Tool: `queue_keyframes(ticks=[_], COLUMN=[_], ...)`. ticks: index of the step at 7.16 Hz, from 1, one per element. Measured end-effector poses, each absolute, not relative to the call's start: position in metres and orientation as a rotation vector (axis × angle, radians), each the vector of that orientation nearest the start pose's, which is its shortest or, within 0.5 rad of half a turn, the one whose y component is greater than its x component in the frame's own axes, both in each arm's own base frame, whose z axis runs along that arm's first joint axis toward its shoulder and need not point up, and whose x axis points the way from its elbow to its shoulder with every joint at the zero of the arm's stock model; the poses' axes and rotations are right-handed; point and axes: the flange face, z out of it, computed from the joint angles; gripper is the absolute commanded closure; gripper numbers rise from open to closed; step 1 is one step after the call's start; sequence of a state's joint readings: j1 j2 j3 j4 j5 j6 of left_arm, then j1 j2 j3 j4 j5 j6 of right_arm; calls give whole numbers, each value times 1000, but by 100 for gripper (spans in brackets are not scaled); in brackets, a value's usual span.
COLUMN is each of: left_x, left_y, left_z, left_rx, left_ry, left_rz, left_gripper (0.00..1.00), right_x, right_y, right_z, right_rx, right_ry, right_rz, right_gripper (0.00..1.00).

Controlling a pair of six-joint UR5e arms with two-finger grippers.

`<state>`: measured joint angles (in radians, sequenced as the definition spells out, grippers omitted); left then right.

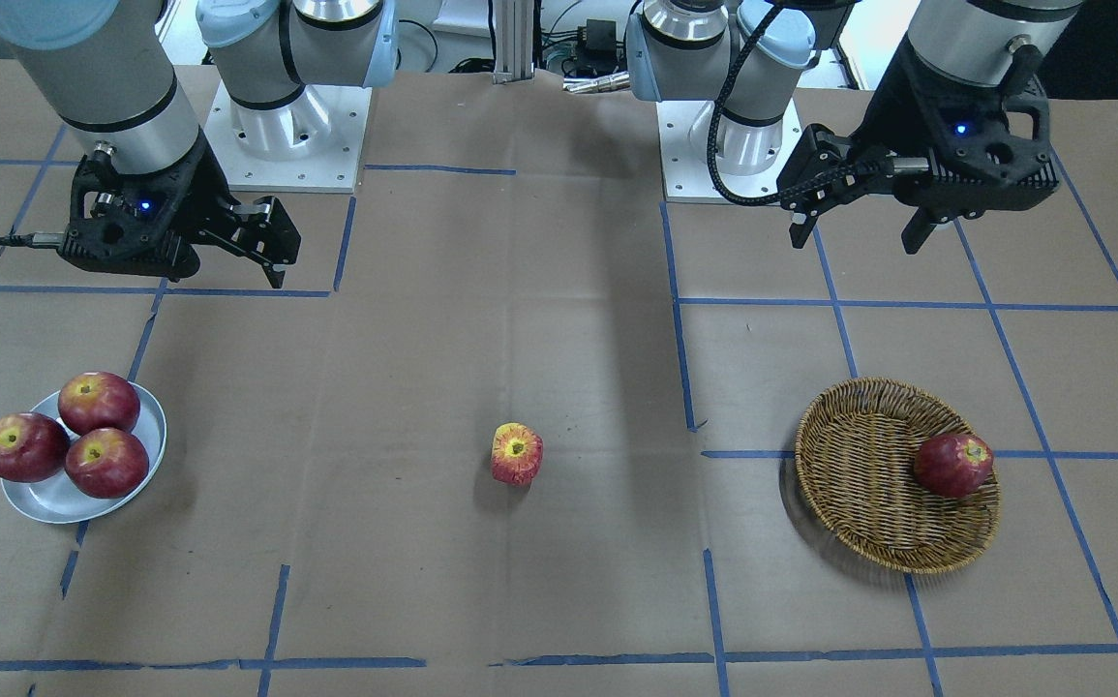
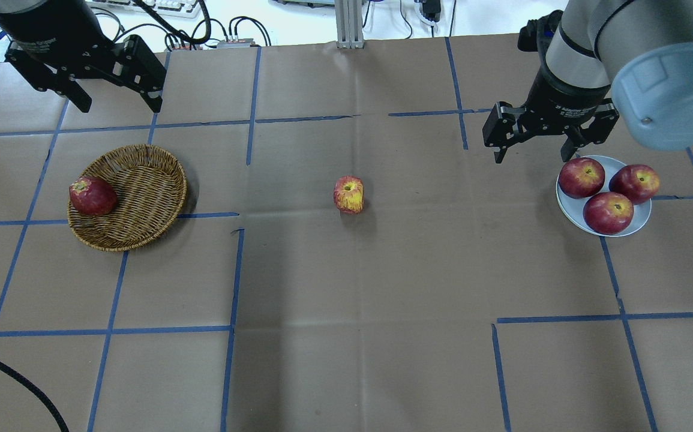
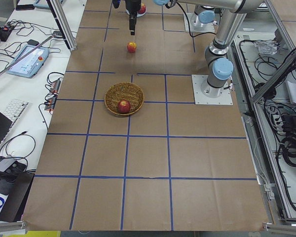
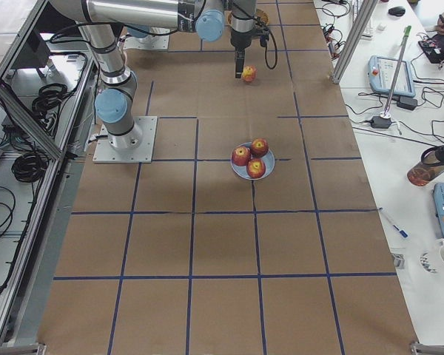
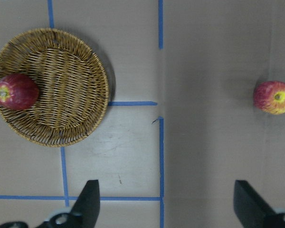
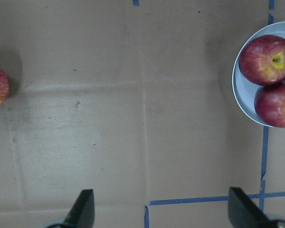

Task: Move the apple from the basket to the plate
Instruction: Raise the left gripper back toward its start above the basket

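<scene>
The apple (image 2: 349, 194) is sitting on the bare table (image 2: 346, 336) at the middle of the overhead frame. It is outside the basket (image 2: 148, 186) at middle left and off the plate (image 1: 47, 500), which is lying at middle right of the overhead frame. It is well apart from both, with open paper lying around it on every side and nothing touching it.

The basket is holding one darker red apple (image 2: 92, 195) against its left wall, leaving the rest of its floor uncovered. The plate is carrying three dark apples (image 2: 608, 212) packed close together, so only slivers of white are showing around its rim.

The left gripper (image 2: 119, 107) is hanging at the upper left of the overhead frame, beyond the basket, with its fingers spread wide and gripping nothing. The right gripper (image 2: 531, 157) is hovering just up and left of the plate's rim, likewise released and carrying nothing.

Brown paper is covering the table, creased flat and crossed by blue tape lines forming large squares. Cables and a keyboard are lying past the table's far edge at the top of the frame.

The apple is lying tipped on its side, its stem hollow facing the table's far edge, its yellow patch facing up and its stem-to-base axis running roughly level.
</scene>
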<state>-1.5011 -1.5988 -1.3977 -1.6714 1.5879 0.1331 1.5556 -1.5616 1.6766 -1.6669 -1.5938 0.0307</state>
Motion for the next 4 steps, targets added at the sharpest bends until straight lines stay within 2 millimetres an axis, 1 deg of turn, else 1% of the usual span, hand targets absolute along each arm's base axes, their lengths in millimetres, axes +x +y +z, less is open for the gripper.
queue_keyframes(ticks=[1, 2, 3, 4], left_x=[-97, -98, -99, -99], left_y=[-508, -506, -504, -501], left_z=[548, 543, 536, 531], left_rx=[104, 101, 99, 99], left_ry=[3119, 3123, 3125, 3126], left_rz=[-60, -43, -25, -13], left_gripper=[1, 1, 1, 1], right_x=[124, 124, 127, 135], right_y=[-494, -496, -503, -513], right_z=[441, 442, 444, 440], right_rx=[73, 74, 80, 92], right_ry=[3163, 3162, 3158, 3151], right_rz=[30, 10, -45, -92], right_gripper=[0, 0, 0, 0])
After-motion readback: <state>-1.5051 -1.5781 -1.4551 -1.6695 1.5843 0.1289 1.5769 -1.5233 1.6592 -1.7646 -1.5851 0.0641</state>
